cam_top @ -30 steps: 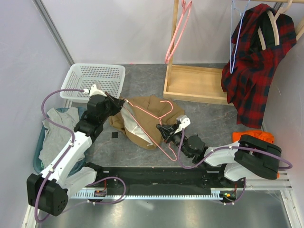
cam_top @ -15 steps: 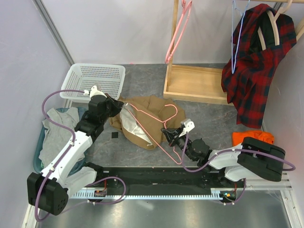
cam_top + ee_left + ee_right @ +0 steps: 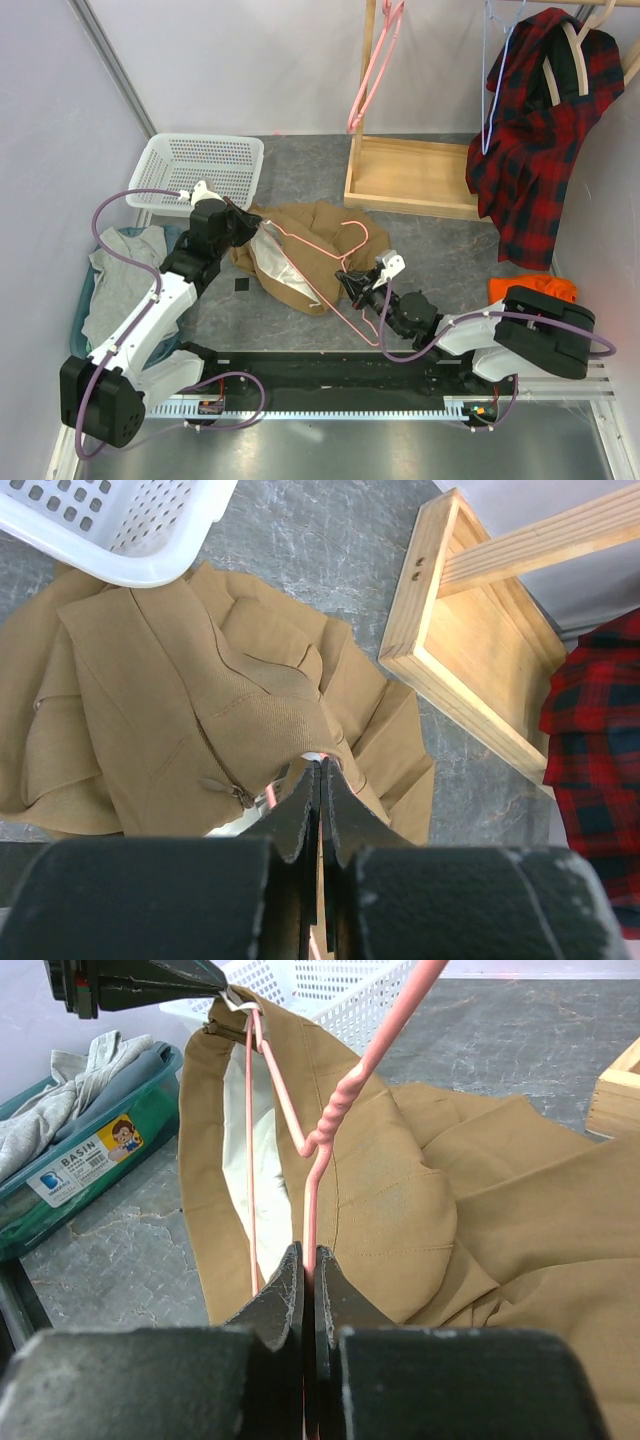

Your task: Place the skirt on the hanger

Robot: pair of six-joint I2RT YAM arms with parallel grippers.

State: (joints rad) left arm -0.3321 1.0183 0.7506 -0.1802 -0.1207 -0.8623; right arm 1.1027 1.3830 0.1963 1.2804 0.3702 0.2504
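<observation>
right gripper [image 3: 308, 1260]: closest in, clamped tight on one shoulder wire of the hanger [image 3: 340, 1100], low over the table [image 3: 450, 250]
hanger: the pink one, laid across the skirt [image 3: 310, 222]. One arm can be seen poked into the waist opening against the pale lining, and the hook is left lying out on the cloth
skirt: heaped mid-left on the table, between the arm bases and the white basket [image 3: 205, 160], with the waist mouth turned toward the right arm
left gripper [image 3: 238, 216]: pinched closed on the waistband edge, which is lifted so the mouth is held open
done so far: both things are gripped, the waist is opened, and one hanger arm is judged to be inside
left to do: the other arm probably has to be worked in and the waistband settled on the frame. Roughly halfway, at a guess
hangers counted: four made out. There's this pink one, another pink [image 3: 375, 70], a light-blue [image 3: 493, 90], and a wooden one [image 3: 572, 55] under the plaid shirt [image 3: 530, 150], the last three up on the rack [image 3: 410, 175] at the back
garments counted: at least four, being the skirt, a grey one [image 3: 125, 265], the plaid shirt and an orange one
containers counted: two, the teal bin [image 3: 150, 1125] and the white basket
</observation>
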